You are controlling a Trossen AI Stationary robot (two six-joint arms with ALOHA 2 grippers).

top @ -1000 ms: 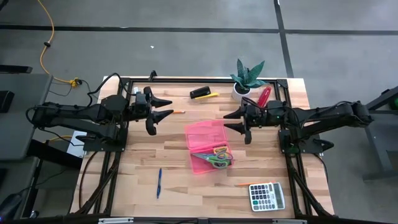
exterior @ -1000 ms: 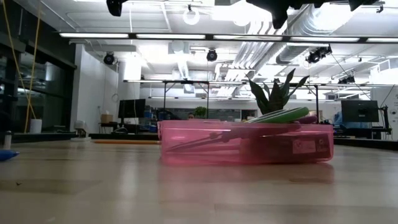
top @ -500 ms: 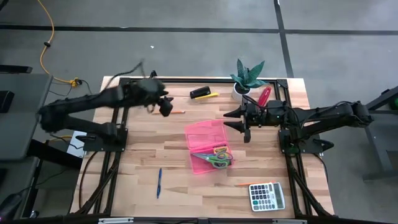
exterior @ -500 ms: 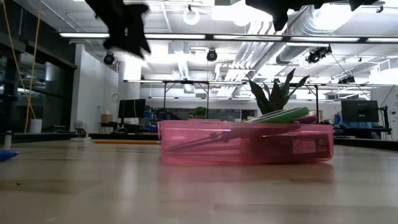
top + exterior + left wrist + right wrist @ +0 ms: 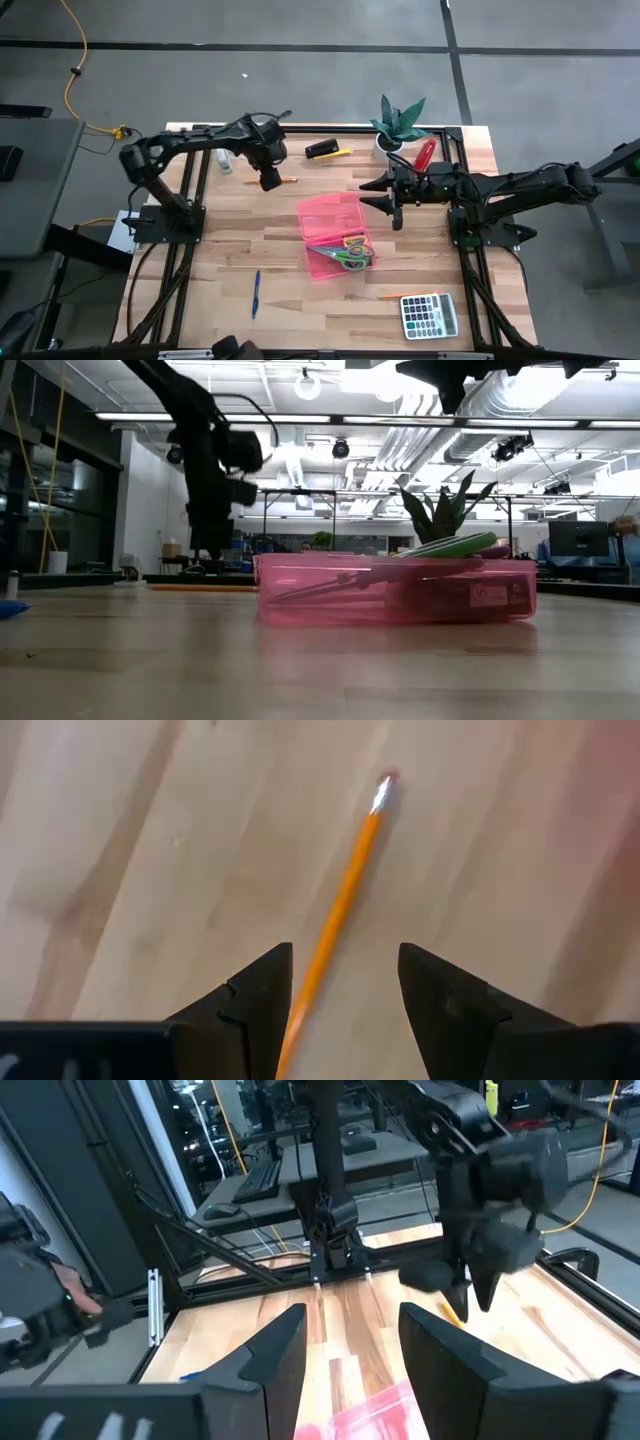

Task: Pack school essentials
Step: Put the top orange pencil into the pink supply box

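Observation:
My left gripper (image 5: 269, 181) points down, open, low over a thin orange pencil (image 5: 286, 179) lying flat on the table near the far edge. In the left wrist view its fingers (image 5: 256, 992) stand on either side of the pencil (image 5: 345, 895); I see no contact. My right gripper (image 5: 387, 194) hovers open beyond the right side of the pink tray (image 5: 322, 215), high at the top of the low view (image 5: 450, 382). The tray holds green-handled scissors (image 5: 350, 258) and a crayon box (image 5: 351, 241). A blue pen (image 5: 256, 293) lies near the near edge.
A potted plant (image 5: 400, 122) and a red-handled tool (image 5: 425, 153) stand at the far right. A black object with a yellow pencil (image 5: 328, 151) lies at the far edge. A calculator (image 5: 429, 315) and an orange pencil (image 5: 392, 296) lie near right. Bare wood lies left of the tray.
My left arm has swung from the table's left side toward the far middle, tipped its gripper from level to pointing down, and lowered it over the orange pencil. Its fingers have stayed open. The pencil has kept its place.

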